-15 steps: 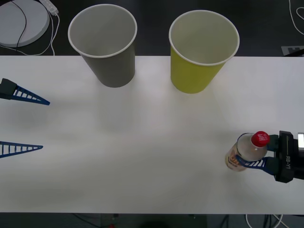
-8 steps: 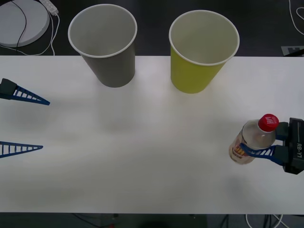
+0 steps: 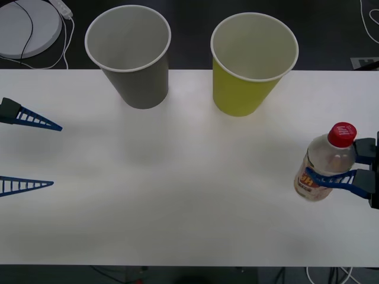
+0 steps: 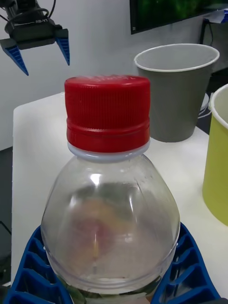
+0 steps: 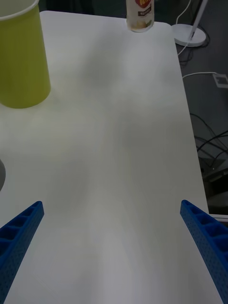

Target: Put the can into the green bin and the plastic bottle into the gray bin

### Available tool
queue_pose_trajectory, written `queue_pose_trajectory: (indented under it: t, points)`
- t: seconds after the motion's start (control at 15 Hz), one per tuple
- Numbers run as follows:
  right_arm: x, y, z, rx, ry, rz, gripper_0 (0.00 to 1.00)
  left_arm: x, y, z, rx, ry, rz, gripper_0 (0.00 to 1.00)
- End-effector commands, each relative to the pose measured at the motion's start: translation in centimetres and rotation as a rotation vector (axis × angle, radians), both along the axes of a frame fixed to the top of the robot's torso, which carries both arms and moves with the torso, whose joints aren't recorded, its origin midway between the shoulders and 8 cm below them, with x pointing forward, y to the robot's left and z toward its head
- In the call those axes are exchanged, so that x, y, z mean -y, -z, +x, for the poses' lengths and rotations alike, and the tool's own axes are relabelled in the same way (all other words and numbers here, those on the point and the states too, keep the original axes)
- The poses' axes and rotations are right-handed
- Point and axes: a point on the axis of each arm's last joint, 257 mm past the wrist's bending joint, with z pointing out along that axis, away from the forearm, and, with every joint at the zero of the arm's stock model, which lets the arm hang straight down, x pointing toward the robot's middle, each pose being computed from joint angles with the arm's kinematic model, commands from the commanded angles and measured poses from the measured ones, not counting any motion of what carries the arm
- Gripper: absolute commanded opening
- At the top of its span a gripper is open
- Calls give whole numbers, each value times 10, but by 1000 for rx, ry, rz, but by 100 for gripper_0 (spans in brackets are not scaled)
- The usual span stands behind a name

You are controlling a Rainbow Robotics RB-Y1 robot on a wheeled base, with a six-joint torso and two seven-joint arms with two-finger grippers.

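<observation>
Gripping small clear plastic bottle (image 3: 327,168) with red cap: right gripper (image 3: 346,168), clenched. Lifted higher, still over white counter (image 3: 177,195), well right of tall gray paper-cup bin (image 3: 131,56). Carry to bin judged next. Left gripper (image 3: 32,151) parked, released.

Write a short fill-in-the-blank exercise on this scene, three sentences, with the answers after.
1. The right gripper is shut on the ___.
2. The bottle's cap is ___ in colour.
3. In the front view, the gray bin stands to the ___ of the green bin, and the left gripper waits open.

Answers: bottle; red; left
</observation>
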Motion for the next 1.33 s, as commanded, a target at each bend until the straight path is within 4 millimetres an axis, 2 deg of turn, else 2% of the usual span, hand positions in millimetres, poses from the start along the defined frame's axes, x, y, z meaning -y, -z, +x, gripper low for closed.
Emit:
queue_pose_trajectory:
  t: [0.07,0.67,1.13,1.33]
  points:
    - [-9,-15,-8,-34,16,-24,0,0,0,0,0,0,0,100]
    - [-45,-54,-20,-134,81,-85,0,0,0,0,0,0,0,100]
    - [-77,-84,-17,-203,153,-142,0,0,0,0,0,0,0,100]
    - [-83,-94,-7,-195,147,-179,0,0,0,0,0,0,0,100]
